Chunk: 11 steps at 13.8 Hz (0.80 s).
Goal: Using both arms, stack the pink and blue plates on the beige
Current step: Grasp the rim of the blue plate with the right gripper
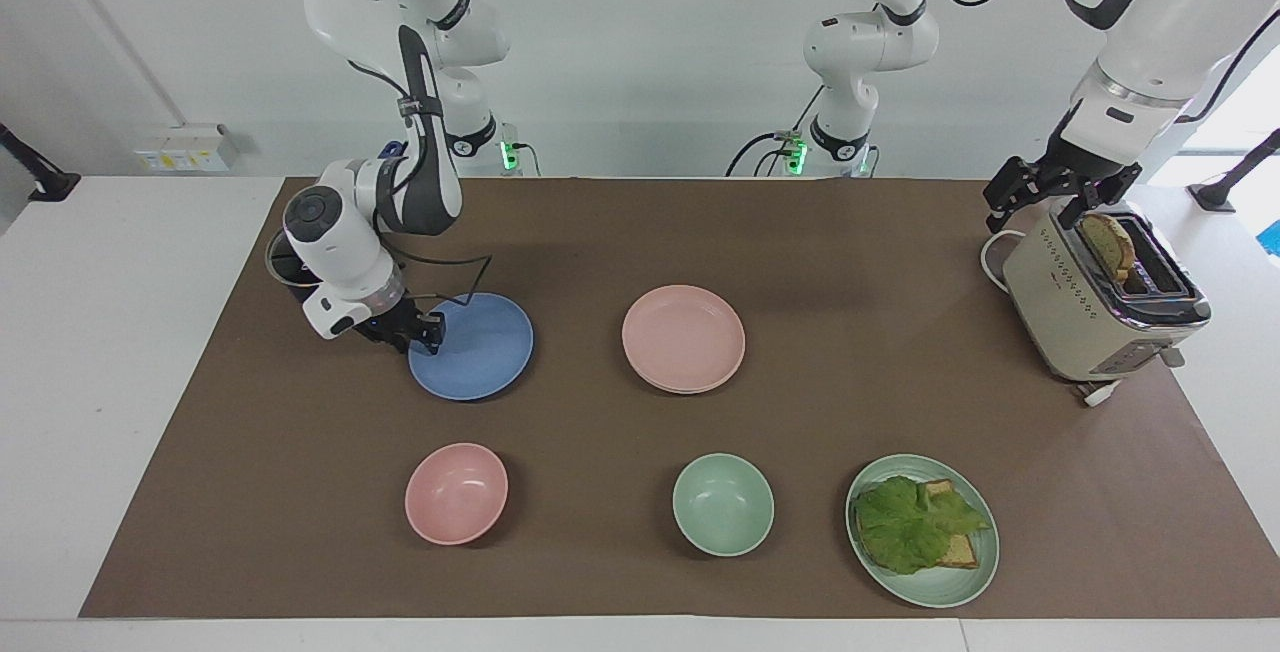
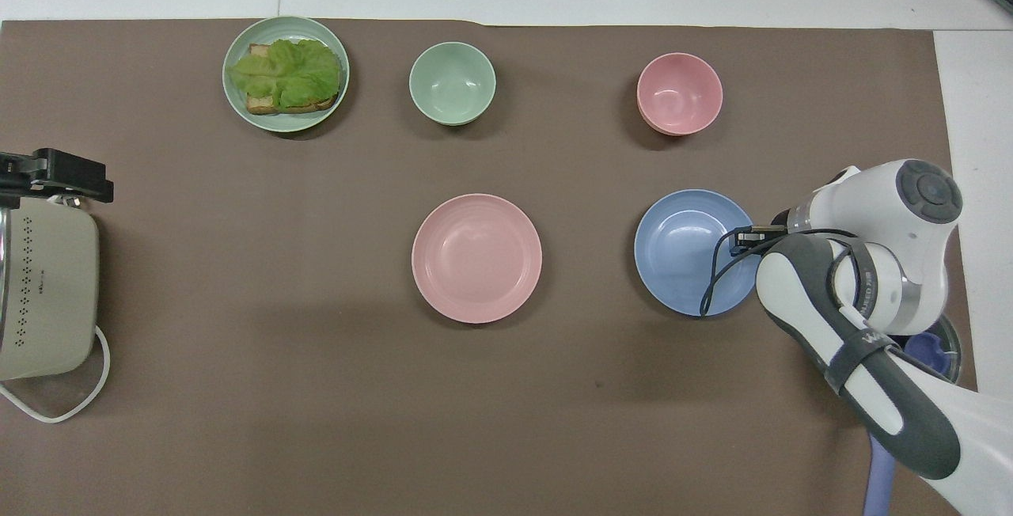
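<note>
Right claw [image 1: 424, 332] was found low at the blue plate [image 1: 478, 347], on the part of its rim toward the right arm's end of the surface [image 1: 100, 382]. It met that rim, but whether it was clamped on it or merely astride it could not be told. The plate lay flat on the brown mat [image 1: 850, 232].

Left claw [image 1: 1052, 196] hung in the air above the toaster [image 1: 1080, 322] at the left arm's end, its tips apart and holding nothing. A bread slice [image 1: 1108, 244] stood up out of one toaster slot.

Nearest the robots on the right arm's side stood a dark pan [image 1: 276, 262], partly hidden by that arm's wrist. From overhead it showed something blue inside.

Beside the blue plate, near the middle of the mat, lay the pink plate [image 1: 683, 334], well apart from it. It rested on a lower plate [image 1: 686, 390] of like size. Only a thin edge of that plate showed, and its colour could not be settled.

Farther from the robots stood a row of three: a pink bowl [image 1: 456, 492], a green bowl [image 1: 722, 504] and a green plate [image 1: 975, 572]. The green plate carried lettuce [image 1: 905, 522] laid over bread [image 1: 962, 552].
</note>
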Available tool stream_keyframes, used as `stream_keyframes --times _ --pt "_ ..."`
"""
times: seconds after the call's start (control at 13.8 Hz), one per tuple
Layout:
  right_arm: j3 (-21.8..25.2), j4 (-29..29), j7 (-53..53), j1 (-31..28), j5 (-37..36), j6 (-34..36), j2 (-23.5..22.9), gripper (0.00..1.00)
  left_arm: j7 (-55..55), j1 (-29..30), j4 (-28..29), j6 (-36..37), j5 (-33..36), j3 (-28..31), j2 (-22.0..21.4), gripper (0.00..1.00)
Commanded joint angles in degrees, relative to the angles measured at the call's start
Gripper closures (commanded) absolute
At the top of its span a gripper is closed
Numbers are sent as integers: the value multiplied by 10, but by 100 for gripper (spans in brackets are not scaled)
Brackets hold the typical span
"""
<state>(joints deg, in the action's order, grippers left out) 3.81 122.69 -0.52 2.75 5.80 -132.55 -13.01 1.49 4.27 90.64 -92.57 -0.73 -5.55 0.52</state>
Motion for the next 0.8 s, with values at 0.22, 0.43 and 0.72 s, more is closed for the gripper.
stream_keyframes --times 0.22,0.43,0.72 --pt "-1 -10 -27 -4 18 29 11 100 4 2 -3 8 5 -3 -4 0" --pt "1 -57 -61 -4 18 113 27 100 4 1 -3 7 5 -3 -4 0" --pt "1 -106 -74 -2 7 186 47 100 4 3 -3 8 5 -3 -4 0"
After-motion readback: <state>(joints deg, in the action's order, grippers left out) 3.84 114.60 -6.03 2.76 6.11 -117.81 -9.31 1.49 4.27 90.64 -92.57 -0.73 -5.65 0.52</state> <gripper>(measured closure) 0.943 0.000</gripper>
